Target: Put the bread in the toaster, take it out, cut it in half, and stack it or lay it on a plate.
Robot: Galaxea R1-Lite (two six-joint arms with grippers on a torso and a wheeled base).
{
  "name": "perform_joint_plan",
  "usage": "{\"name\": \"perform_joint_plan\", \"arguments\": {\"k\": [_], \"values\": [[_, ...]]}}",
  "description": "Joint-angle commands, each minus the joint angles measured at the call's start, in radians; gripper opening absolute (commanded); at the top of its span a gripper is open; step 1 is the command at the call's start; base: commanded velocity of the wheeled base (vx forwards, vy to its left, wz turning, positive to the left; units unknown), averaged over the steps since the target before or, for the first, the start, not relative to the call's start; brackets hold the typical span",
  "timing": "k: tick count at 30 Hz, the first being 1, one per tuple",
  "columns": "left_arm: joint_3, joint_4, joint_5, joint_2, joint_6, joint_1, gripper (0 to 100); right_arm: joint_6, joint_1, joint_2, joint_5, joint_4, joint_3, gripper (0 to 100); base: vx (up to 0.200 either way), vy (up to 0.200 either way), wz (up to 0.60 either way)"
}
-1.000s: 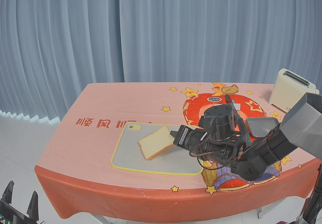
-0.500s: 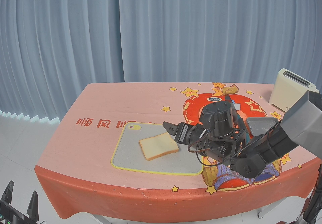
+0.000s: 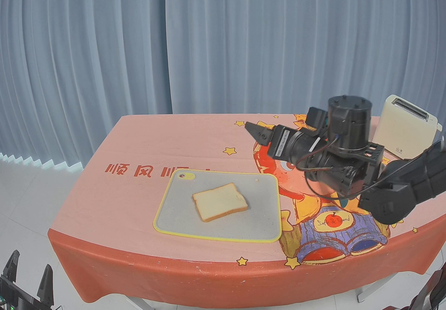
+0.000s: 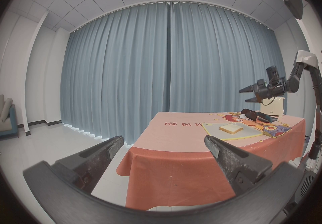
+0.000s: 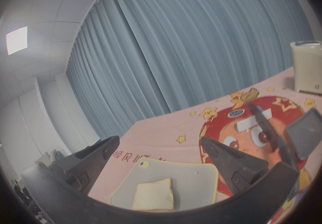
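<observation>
A: Which step?
B: Between steps, I'd say. The bread (image 3: 219, 201) lies flat on the cutting board (image 3: 260, 222) with nothing gripping it. It looks pale, and I can't tell whether it's toasted.
A: Right hand?
B: The right hand (image 3: 254, 133) hangs in the air past the board's far right corner, fingers spread wide, empty. The left hand (image 4: 162, 140) is also wide open and empty, low and well off the board's near left side, clear of the desk.
A: Next move?
B: If toasting is done, it's the cut. The knife (image 5: 268, 130) lies right of the board, beside a grey tray (image 5: 303, 132) — that calls for a grasp on the handle, then the blade across the slice's middle. If not, the slice goes to the toaster (image 3: 404, 127), well right of the board at the far edge. It's a thin flat slice, so it needs an edge pinch.
A: Surface, room?
B: The desk (image 3: 153, 139) is under a pink-orange cartoon cloth — the board sits near its front edge. There's a blue-grey curtain (image 3: 186, 32) beyond the board, a white tile floor and a panel ceiling.
</observation>
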Motion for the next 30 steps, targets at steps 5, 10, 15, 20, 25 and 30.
{"name": "perform_joint_plan", "arguments": {"k": [5, 10, 15, 20, 25, 30], "values": [[0.018, 0.0, 0.0, 0.0, -0.001, 0.0, 100, -0.131, -0.077, -0.213, 0.002, -0.021, 0.124, 100, 0.0, 0.0, 0.0], [0.018, 0.0, 0.0, 0.0, -0.001, 0.0, 100, -0.16, -0.1, -0.255, 0.011, -0.021, 0.15, 100, 0.0, 0.0, 0.0], [0.018, -0.002, 0.0, 0.0, 0.001, 0.0, 100, -0.217, -0.109, -0.29, 0.012, -0.016, 0.157, 100, 0.0, 0.0, 0.0], [0.018, 0.0, 0.002, 0.0, -0.001, 0.0, 100, -0.272, -0.13, -0.259, 0.009, -0.019, 0.188, 100, 0.0, 0.0, 0.0], [0.018, 0.0, 0.0, 0.0, -0.001, 0.0, 100, -0.276, -0.135, -0.272, 0.012, -0.004, 0.174, 100, 0.0, 0.0, 0.0], [0.018, 0.0, 0.002, 0.0, 0.001, 0.0, 100, -0.293, -0.17, -0.269, 0.014, 0.056, 0.062, 100, 0.0, 0.0, 0.0]]}}
